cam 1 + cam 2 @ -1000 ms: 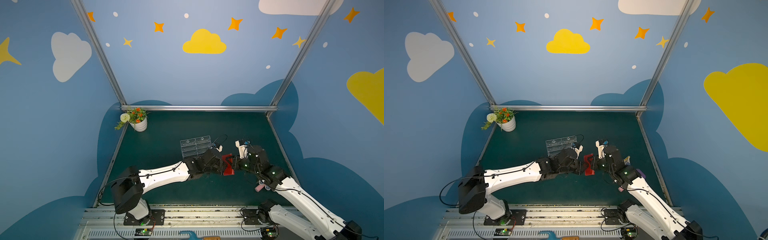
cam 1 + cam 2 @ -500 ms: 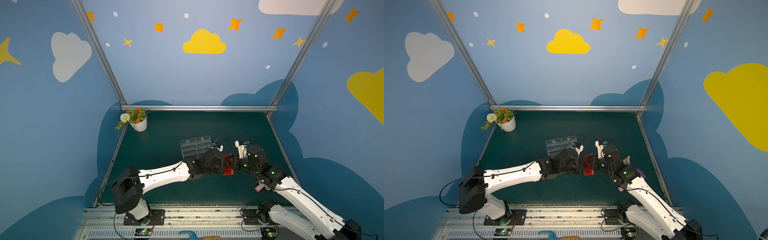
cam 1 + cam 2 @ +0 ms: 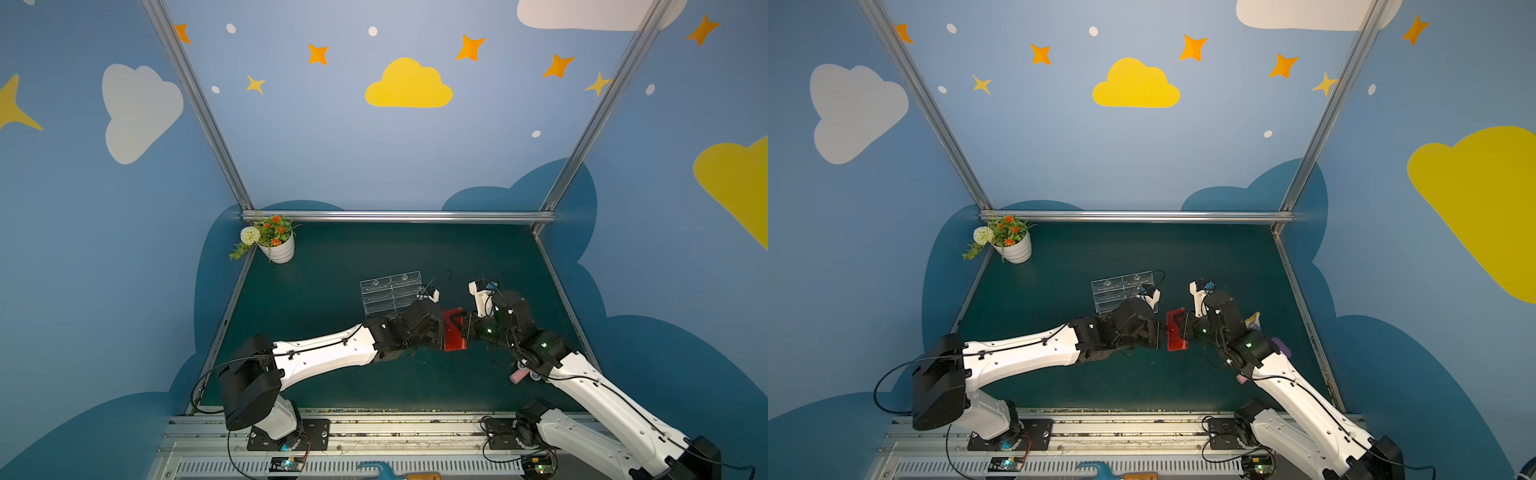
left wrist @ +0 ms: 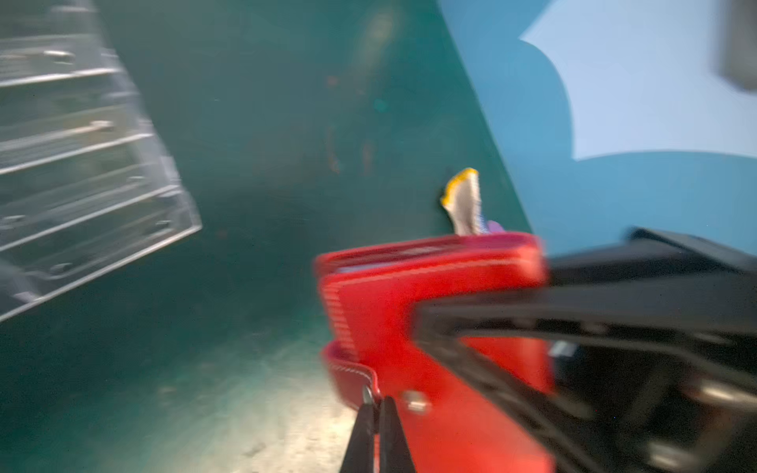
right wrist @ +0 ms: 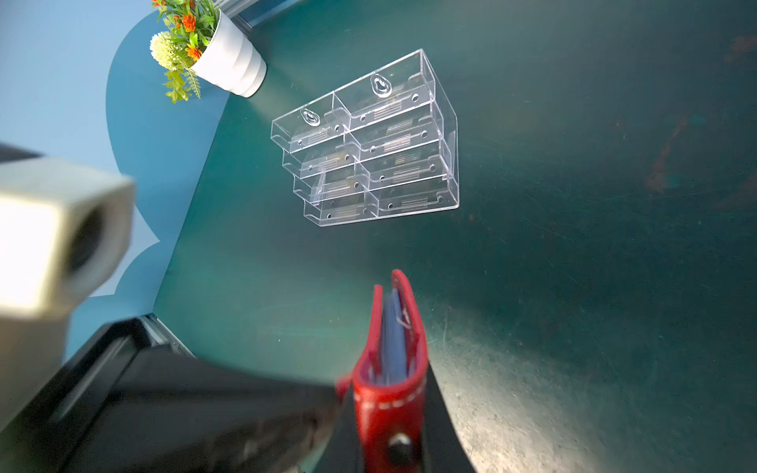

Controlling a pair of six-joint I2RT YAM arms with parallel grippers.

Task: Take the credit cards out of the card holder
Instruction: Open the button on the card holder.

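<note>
The red card holder hangs above the green table, pinched between both grippers. My right gripper is shut on its snap end, one jaw on each cover. The holder stands edge-on in the right wrist view, with blue-grey sleeve pages showing between the covers. My left gripper comes from the opposite side, its thin jaws shut on the stitched edge of the holder's flap. The credit cards are hidden inside the holder.
A clear acrylic tiered stand lies just behind the left gripper. A white flower pot sits in the back left corner. A yellow-edged cloth and a pink object lie under the right arm by the table's right edge.
The left gripper has closed from partly open onto the holder's flap edge. The right gripper and the holder have stayed almost still.
</note>
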